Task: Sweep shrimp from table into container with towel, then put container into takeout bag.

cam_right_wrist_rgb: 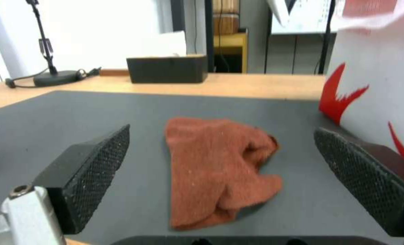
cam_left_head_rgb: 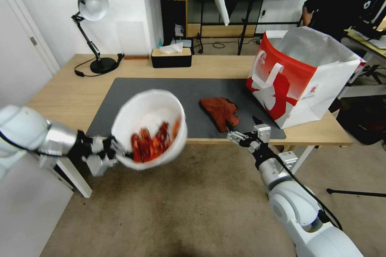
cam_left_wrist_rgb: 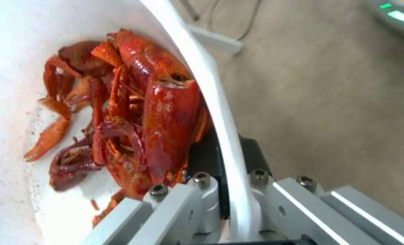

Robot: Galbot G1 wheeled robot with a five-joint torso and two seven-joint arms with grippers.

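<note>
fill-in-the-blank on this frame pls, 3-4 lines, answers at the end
1. The left gripper is clamped on the rim of the ____, holding it off the table.
2. The shrimp lie inside the container, not on the ____.
3. The right gripper is open near the table's front edge, with the ____ lying on the mat just beyond it.
4. The takeout bag stands on the robot's ____ side of the table.

Missing words: container; table; towel; right
</note>
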